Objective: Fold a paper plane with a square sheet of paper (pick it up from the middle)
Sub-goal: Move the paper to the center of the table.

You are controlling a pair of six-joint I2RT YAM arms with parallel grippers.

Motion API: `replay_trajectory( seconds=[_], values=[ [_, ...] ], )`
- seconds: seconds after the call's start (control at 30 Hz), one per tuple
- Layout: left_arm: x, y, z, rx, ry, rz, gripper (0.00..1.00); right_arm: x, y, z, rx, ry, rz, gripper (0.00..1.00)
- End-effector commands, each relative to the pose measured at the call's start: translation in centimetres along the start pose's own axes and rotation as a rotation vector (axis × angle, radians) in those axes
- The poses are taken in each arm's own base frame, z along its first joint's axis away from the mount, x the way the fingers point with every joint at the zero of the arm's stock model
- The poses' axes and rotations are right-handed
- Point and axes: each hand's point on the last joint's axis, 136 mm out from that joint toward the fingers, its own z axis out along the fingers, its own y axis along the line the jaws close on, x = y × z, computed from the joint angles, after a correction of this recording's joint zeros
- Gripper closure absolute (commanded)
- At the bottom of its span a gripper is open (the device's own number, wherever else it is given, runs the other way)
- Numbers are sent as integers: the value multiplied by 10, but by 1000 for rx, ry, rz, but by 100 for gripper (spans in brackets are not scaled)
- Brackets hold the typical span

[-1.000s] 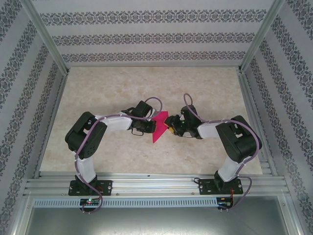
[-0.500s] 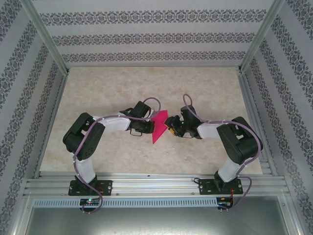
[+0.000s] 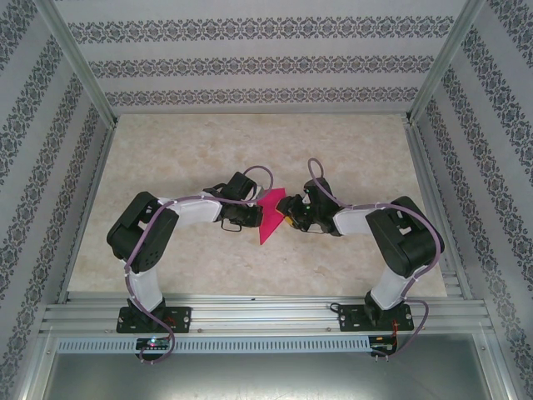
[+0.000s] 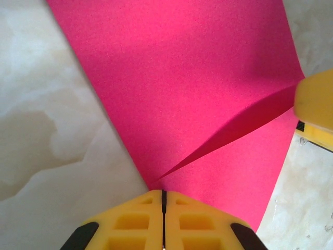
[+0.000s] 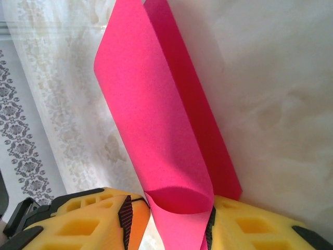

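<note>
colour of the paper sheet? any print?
Plain magenta-pink, no print. The square sheet of paper shows best in the left wrist view.

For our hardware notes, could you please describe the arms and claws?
The left arm and right arm have black joints and white links, each with a lilac cable. The left claw and right claw have yellow fingers with moulded cut-outs; the right's pads are black, ribbed.

curled pink paper sheet (image 5: pixel 156 130), between right tool (image 5: pixel 169 219) pads (image 5: pixel 126 216) (not touching both)

square sheet of paper (image 3: pixel 270 218) | magenta-pink, partly folded, one end curled into a loop | mid-table (image 3: pixel 166 158)
</note>
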Motion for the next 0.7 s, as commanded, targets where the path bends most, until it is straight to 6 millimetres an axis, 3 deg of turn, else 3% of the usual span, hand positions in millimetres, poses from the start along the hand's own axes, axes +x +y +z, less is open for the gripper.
replay_trajectory(
  seconds=[0.0,0.17,0.43,0.67],
  values=[
    [-6,-3,-13,6,-13,-3,91,3,20,-2,-58,17,-83,58],
    [-10,-5,-16,5,-22,-4,87,11,24,3,-91,66,-181,60],
    [-20,-5,-42,-33,-76,-6,79,22,22,8,-123,143,-295,64],
    [-16,-15,-68,2,-116,-5,74,25,17,16,-122,185,-330,81]
  ],
)
